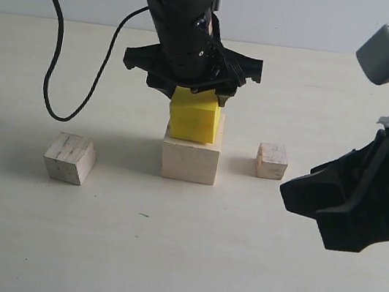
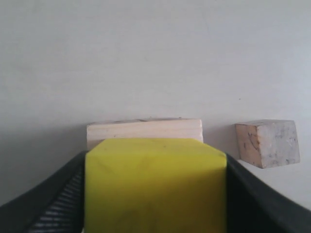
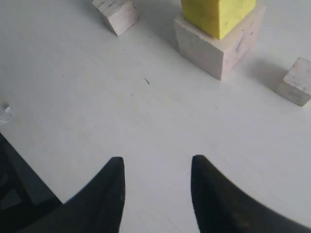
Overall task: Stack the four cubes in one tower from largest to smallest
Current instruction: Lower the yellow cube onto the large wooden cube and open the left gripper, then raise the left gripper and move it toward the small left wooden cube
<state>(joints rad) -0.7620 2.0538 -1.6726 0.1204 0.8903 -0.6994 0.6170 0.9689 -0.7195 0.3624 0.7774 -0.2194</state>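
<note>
The large pale wooden block (image 1: pixel 189 160) stands mid-table with the bright yellow cube (image 1: pixel 194 116) resting on top of it. My left gripper (image 1: pixel 197 89) comes down from above and is shut on the yellow cube (image 2: pixel 155 184), with a black finger (image 2: pixel 58 204) pressed to each side. Behind the yellow cube, the block's far edge (image 2: pixel 145 129) shows. The medium wooden cube (image 1: pixel 70 158) lies on the table to the left. To the right lies the smallest cube (image 1: pixel 271 161) (image 2: pixel 267 143). My right gripper (image 1: pixel 317 210) (image 3: pixel 155 162) hovers open and empty over bare table at the right.
A black cable (image 1: pixel 54 72) hangs from the left arm and loops down to the table behind the medium cube. In the right wrist view, the stack (image 3: pixel 218 43), the medium cube (image 3: pixel 116 14) and the smallest cube (image 3: pixel 297 82) all lie ahead of the fingers.
</note>
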